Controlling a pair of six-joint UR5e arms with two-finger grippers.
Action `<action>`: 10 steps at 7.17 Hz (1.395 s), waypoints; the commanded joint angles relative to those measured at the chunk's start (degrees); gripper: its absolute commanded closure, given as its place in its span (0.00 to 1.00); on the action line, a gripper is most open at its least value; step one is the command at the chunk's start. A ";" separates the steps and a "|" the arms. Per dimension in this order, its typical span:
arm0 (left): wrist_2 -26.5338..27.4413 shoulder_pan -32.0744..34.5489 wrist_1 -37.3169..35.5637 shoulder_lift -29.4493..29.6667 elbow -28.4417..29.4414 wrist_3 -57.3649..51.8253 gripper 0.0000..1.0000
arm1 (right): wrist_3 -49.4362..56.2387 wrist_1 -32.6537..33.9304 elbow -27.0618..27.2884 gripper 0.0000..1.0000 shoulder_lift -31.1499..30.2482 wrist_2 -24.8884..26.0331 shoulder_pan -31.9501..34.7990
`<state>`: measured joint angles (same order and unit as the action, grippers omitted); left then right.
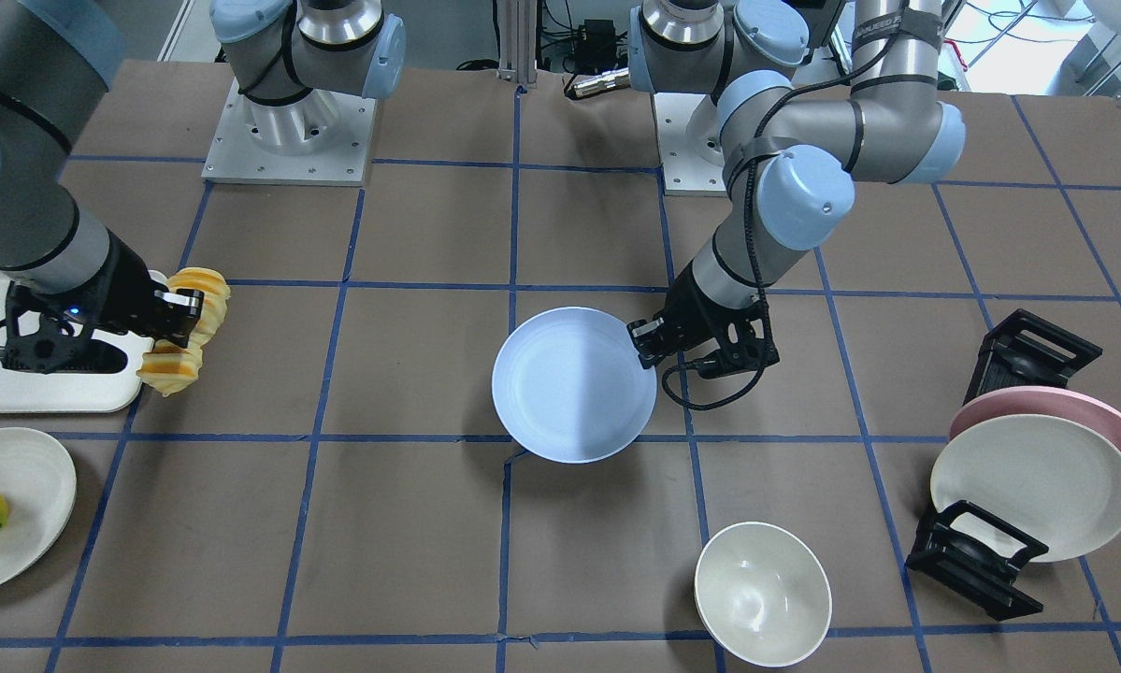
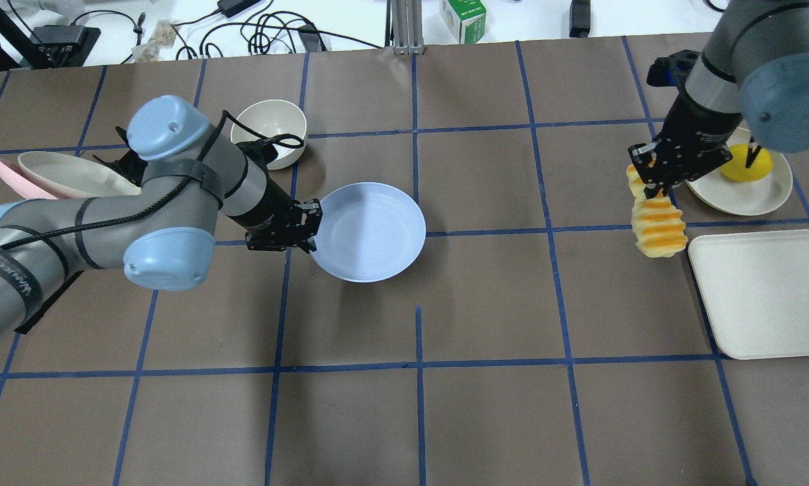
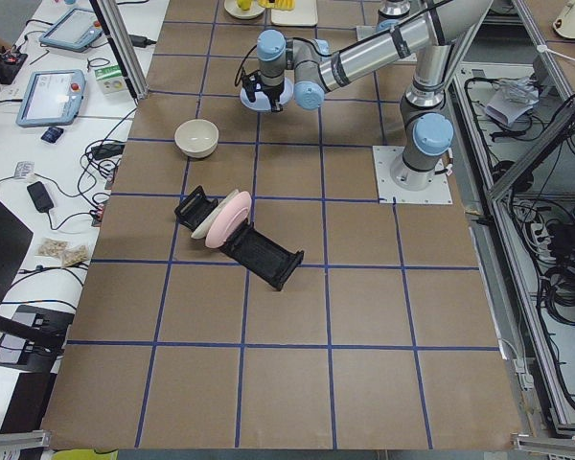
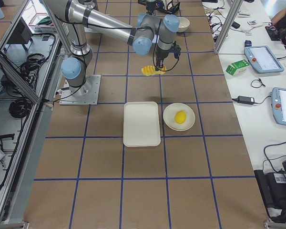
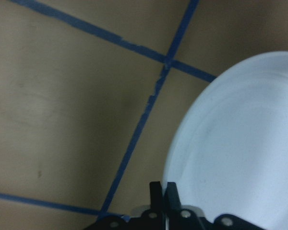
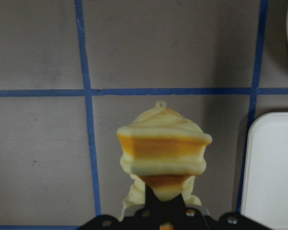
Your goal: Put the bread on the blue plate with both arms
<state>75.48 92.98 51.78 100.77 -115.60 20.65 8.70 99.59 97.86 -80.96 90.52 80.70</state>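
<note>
Right tool point(image 2: 652, 183) clamps the bread point(image 2: 660, 233) aloft at right; left tool point(image 2: 310, 229) pinches the blue plate point(image 2: 377, 229) rim, centre. Best carry the bread level, centre it over the plate, lower gently.

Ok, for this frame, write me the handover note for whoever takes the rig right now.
Left gripper: shut on the rim of the round pale-blue plate, near the middle of the brown table. The plate is empty.
Right gripper: shut on the ridged orange-and-cream bread loaf, which hangs beside the cream rectangular tray, far from the plate.
Done: both things are grasped.
Left: bring the bread and plate together, set the bread on the plate, then release.
</note>
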 commanded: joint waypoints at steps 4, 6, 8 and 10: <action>0.73 6.42 -9.67 4.70 -0.86 4.14 0.06 | -9.58 3.40 -0.92 1.00 2.38 -2.28 9.02; 0.81 4.15 -11.80 2.08 1.33 3.70 0.00 | -15.25 5.86 -3.10 1.00 5.35 -2.81 14.02; 0.73 2.39 -0.35 -3.44 5.53 2.21 0.00 | -22.81 6.14 -6.79 1.00 9.65 -3.51 19.81; 3.35 -1.91 24.05 -7.23 17.54 -8.63 0.00 | -29.08 9.80 -8.12 1.00 14.05 -5.09 25.97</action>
<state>77.27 93.48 62.55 96.07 -104.84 18.32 -17.08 106.63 90.56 -69.70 86.09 102.96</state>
